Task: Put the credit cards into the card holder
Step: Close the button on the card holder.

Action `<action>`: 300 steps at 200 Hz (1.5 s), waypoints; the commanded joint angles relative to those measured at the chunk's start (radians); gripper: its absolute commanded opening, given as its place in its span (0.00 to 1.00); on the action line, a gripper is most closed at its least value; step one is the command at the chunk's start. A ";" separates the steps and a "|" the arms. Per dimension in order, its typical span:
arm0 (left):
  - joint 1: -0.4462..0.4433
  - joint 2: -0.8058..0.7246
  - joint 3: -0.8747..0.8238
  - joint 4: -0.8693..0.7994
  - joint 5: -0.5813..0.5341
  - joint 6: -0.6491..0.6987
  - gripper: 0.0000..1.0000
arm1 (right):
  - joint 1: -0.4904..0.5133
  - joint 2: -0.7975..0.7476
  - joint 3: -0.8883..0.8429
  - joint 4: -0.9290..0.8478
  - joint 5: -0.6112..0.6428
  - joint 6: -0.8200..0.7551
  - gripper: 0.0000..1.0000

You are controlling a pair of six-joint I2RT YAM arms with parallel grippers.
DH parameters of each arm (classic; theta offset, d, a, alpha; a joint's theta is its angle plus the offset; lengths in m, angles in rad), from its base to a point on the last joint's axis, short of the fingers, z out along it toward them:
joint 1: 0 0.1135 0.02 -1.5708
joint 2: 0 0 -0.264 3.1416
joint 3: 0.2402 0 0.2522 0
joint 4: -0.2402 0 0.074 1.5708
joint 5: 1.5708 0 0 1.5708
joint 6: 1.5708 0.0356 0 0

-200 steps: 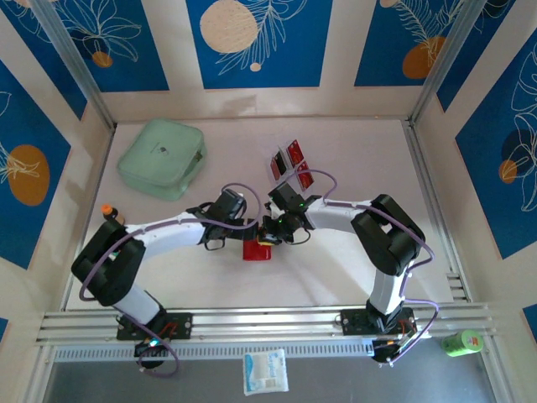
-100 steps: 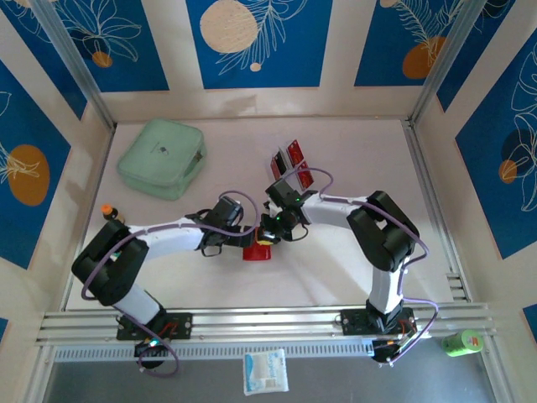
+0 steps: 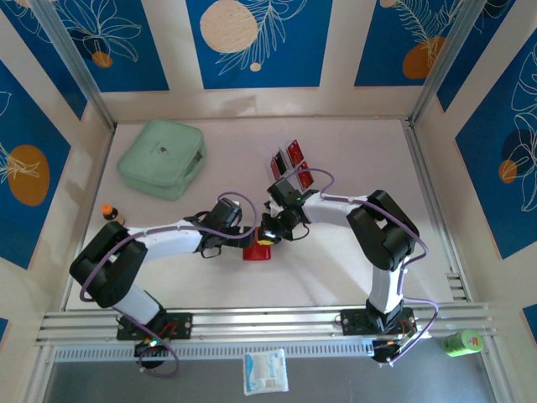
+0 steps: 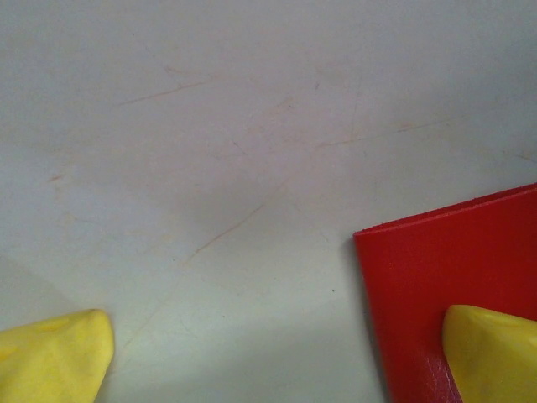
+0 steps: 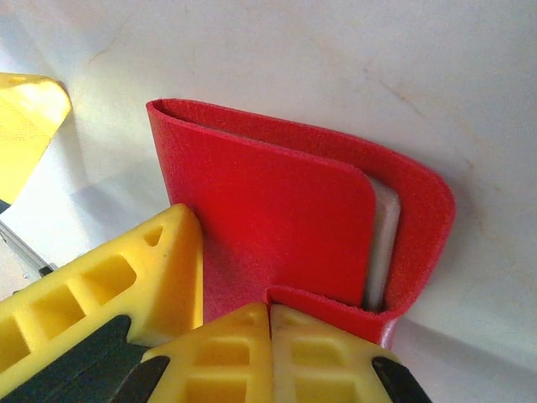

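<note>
Two claws crowd your card holder (image 5: 277,193) mid-desk (image 3: 336,269): left gripper (image 4: 273,353) wide, one finger (image 4: 491,353) on it; right gripper (image 5: 270,332) closed against it.

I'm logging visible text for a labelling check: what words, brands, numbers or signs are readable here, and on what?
No text here can be read.
green bottle: red label, too small to read.
white packet: blue print, too blurred.
credit cards: markings too small.
mint-green case: small dark mark, unreadable.
card holder: plain red up close, no lettering on the parts shown.
</note>
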 commanded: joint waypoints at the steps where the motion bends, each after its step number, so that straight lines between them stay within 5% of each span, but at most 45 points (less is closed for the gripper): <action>1: 0.003 0.048 -0.045 -0.043 0.048 -0.017 1.00 | -0.004 0.017 0.002 -0.064 0.058 -0.024 0.00; 97: 0.001 0.050 -0.042 -0.048 0.048 -0.018 1.00 | -0.050 -0.093 -0.029 0.048 -0.027 0.008 0.00; 300: 0.001 0.048 -0.037 -0.053 0.051 -0.015 1.00 | -0.017 0.009 -0.021 0.072 -0.036 0.017 0.00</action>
